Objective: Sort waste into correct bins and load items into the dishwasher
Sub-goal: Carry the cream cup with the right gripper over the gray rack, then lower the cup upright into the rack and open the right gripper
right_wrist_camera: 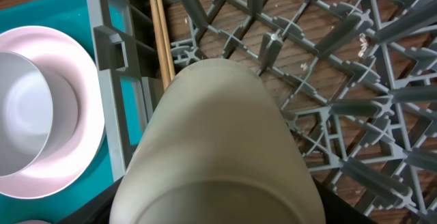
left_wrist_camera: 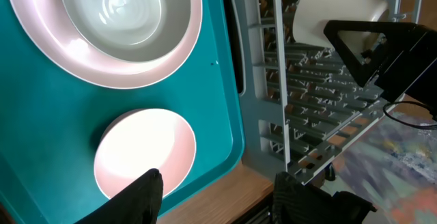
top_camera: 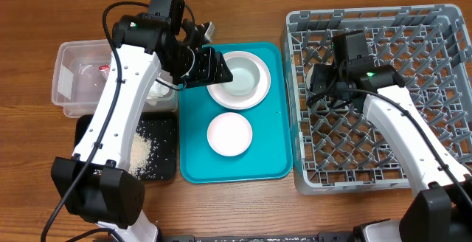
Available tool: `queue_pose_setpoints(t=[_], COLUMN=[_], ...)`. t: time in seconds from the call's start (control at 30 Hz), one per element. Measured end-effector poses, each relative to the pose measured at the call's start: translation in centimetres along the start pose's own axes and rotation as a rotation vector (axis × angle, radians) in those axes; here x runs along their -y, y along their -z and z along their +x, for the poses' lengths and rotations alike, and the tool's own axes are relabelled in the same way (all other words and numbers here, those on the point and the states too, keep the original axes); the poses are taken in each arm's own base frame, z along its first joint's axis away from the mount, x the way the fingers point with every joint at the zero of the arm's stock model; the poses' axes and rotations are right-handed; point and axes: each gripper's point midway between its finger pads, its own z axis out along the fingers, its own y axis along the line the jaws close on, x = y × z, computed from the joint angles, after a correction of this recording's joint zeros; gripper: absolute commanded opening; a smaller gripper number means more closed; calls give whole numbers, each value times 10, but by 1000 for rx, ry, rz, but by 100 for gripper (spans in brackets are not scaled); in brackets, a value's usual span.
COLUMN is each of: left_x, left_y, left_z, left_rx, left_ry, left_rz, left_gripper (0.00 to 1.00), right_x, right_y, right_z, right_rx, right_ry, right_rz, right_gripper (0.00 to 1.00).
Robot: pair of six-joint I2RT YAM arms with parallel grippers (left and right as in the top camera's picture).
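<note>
The right gripper (top_camera: 324, 80) has its fingers closed around the small white cup (right_wrist_camera: 218, 135), holding it on its side over the pegs just inside the left wall of the grey dish rack (top_camera: 369, 13); whether it touches the pegs cannot be told. The left gripper (left_wrist_camera: 218, 200) is partly open with nothing between its fingers (left_wrist_camera: 143, 197), above the teal tray (top_camera: 273, 153). On that tray a bowl (top_camera: 243, 74) sits in the large plate (top_camera: 240, 100), with a second small bowl (top_camera: 229, 134) near it. Rice (top_camera: 144, 153) lies in the black tray (top_camera: 164, 128).
</note>
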Motion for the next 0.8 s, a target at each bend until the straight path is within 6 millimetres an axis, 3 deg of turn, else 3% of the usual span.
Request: queue_pose_setpoints(t=[0.27,0.47,0.63,0.8], left_x=[0,0,0,0], left_y=[0,0,0,0], left_z=[0,0,0,0], left_rx=[0,0,0,0], left_ry=[0,0,1,0], left_rz=[0,-1,-1,-1], left_gripper=[55,55,55,55], right_x=[0,0,0,0], right_y=[-1,-13,-19,-19], right_z=[0,6,9,9], right_rx=[-1,-37,-55,-54], right_ry=[0,2,3,1], right_rz=[-1,3,6,5], right_gripper=[49,51,59,76])
